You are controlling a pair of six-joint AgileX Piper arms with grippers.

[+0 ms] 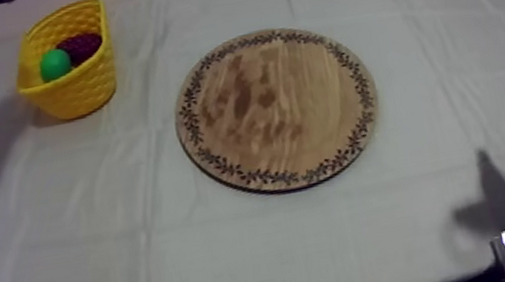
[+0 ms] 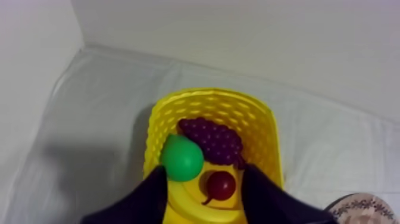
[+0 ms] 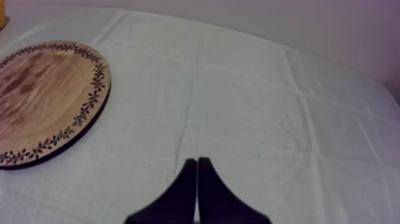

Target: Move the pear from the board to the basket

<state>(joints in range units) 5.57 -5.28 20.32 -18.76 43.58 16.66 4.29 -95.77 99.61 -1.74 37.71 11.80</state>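
Since the pear (image 2: 181, 158) already lies in the basket (image 2: 262, 128) beside the grapes (image 2: 214, 140) and the small red fruit (image 2: 221, 184), the left gripper (image 2: 203, 184) hangs over it spread wide and empty; I judge the drop done. The pear sits below the jaws, close by one finger. The board (image 1: 276, 109) is bare. The right gripper (image 3: 197, 164), pressed together, hangs idle over the cloth (image 3: 268, 119) beside the board.

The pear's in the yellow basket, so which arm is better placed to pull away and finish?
Left. The left end effector hangs open over the yellow basket with the pear inside, so it probably just lifts away. The right end effector is shut, beside the wooden board.
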